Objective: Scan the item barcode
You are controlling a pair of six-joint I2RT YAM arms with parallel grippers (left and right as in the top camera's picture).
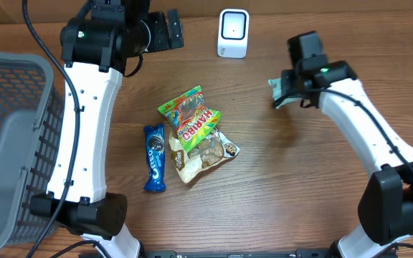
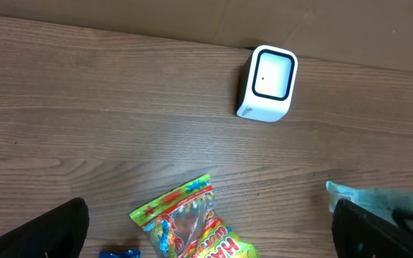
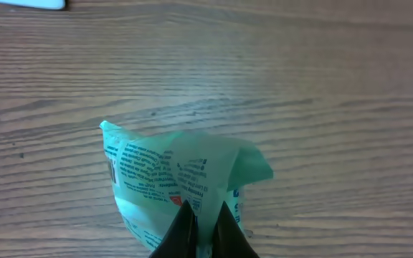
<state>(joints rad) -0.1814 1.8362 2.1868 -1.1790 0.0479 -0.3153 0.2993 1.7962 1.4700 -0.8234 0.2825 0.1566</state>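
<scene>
My right gripper (image 3: 204,209) is shut on a pale green packet (image 3: 171,175) with small print on it, held over the wood to the right of the scanner. From overhead the packet (image 1: 281,92) shows at the tip of the right gripper (image 1: 287,89). The white barcode scanner (image 1: 233,33) stands at the back middle, and also shows in the left wrist view as the scanner (image 2: 267,84). My left gripper (image 2: 210,233) is open and empty, high above the table near the back left; from overhead the left gripper (image 1: 169,30) points toward the scanner.
A Haribo gummy bag (image 1: 190,115), a cookie bag (image 1: 205,153) and a blue Oreo pack (image 1: 155,158) lie together mid-table. A grey mesh basket (image 1: 9,143) fills the left side. A cardboard wall runs along the back edge.
</scene>
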